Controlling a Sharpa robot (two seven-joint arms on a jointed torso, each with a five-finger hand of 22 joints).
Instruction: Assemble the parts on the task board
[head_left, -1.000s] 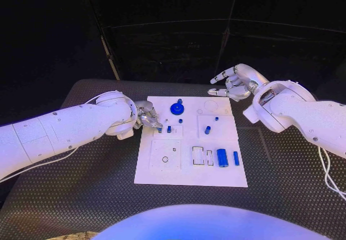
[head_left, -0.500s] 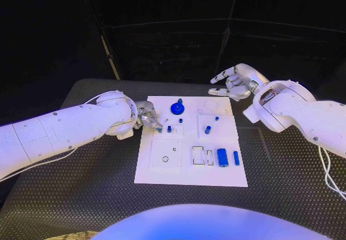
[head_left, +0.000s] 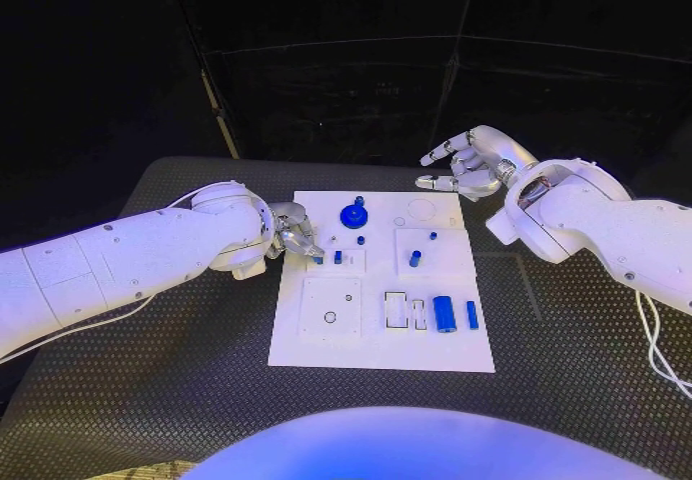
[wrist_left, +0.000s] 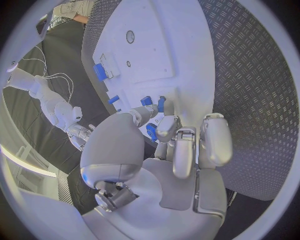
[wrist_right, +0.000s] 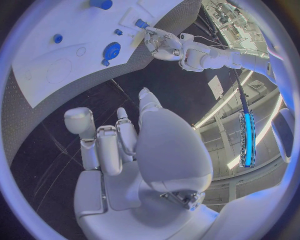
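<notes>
My left hand (head_left: 296, 234) rests at the left edge of the white task board (head_left: 378, 345), which lies in the middle of the dark tabletop (head_left: 144, 400). Its fingertips are drawn together over a small blue peg (head_left: 319, 259) near that edge. From the head view my fingers hide most of that peg, and I cannot tell whether I am gripping it or only touching it. In the left wrist view my curled fingers (wrist_left: 187, 145) cover the spot too, with blue pieces (wrist_left: 153, 103) showing just past them.

My right hand (head_left: 469, 165) hovers off the board's far right corner, fingers apart, holding nothing; the right wrist view shows the same spread fingers (wrist_right: 103, 140) against the black backdrop past the table's edge.

On the board, a round blue knob (head_left: 355, 214) sits near the far edge. A larger blue cylinder (head_left: 444, 314) and a thin blue bar (head_left: 472, 316) lie side by side in the nearer half. The smallest pegs are too tiny to make out whether they stand in holes or lie loose.

Compared with a second ago, nothing has moved: both hands and every part sit where they were.
</notes>
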